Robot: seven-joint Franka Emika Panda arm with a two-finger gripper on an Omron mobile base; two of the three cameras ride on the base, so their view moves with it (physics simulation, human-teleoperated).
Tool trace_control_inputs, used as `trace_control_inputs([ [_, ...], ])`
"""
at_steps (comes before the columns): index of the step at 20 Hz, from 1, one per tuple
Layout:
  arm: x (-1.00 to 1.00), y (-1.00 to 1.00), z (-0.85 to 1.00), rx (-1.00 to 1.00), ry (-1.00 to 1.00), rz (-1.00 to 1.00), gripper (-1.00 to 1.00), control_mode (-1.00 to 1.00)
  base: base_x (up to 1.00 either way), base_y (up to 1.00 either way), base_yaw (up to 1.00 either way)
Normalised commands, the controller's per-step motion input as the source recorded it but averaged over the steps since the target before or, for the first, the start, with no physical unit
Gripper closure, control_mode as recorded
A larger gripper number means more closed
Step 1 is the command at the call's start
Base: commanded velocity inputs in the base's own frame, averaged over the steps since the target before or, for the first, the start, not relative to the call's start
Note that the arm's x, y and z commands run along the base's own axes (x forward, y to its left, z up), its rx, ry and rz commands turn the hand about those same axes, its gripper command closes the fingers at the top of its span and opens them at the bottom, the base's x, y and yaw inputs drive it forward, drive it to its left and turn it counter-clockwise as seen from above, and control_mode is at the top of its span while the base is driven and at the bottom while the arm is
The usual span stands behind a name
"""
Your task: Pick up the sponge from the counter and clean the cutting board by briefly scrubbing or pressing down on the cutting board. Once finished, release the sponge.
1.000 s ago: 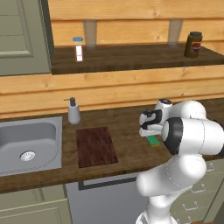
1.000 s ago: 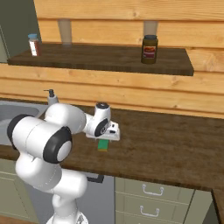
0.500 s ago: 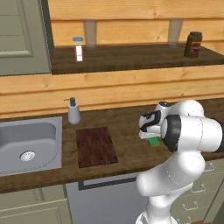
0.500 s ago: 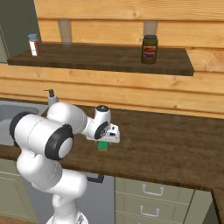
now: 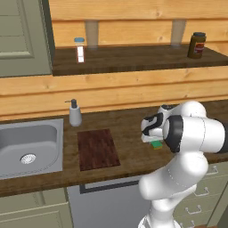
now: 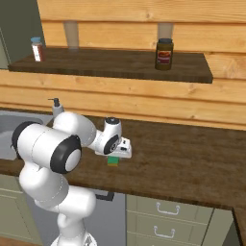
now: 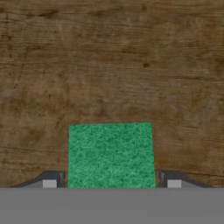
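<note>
Your gripper [image 7: 111, 183] straddled the green sponge [image 7: 110, 155] on the wood-grain surface [image 7: 109, 61], fingertips open on both sides, not yet gripping it for lifting toward the cutting board [image 5: 98, 148].

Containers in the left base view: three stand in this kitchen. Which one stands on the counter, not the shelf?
The white soap dispenser, beside the sink. The small bottle and dark jar stand on the shelf.

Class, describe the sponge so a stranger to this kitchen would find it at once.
Start at the long brown wood-grain counter with its grey sink. Right of the dark reddish-brown cutting board, below the white arm's gripper, lies the small flat sponge. Its bright green top is the only green there.
</note>
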Motion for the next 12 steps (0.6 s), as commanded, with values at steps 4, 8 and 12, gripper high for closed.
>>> trace_control_inputs([
  [4, 0.0, 0.0, 0.0, 0.0, 0.0, 0.0, 1.0, -1.0, 0.0, 0.0, 0.0],
  [8, 0.0, 0.0, 0.0, 0.0, 0.0, 0.0, 1.0, -1.0, 0.0, 0.0, 0.0],
  [12, 0.0, 0.04, 0.29, 0.01, 0.0, 0.0, 1.0, -1.0, 0.0, 0.0, 0.0],
])
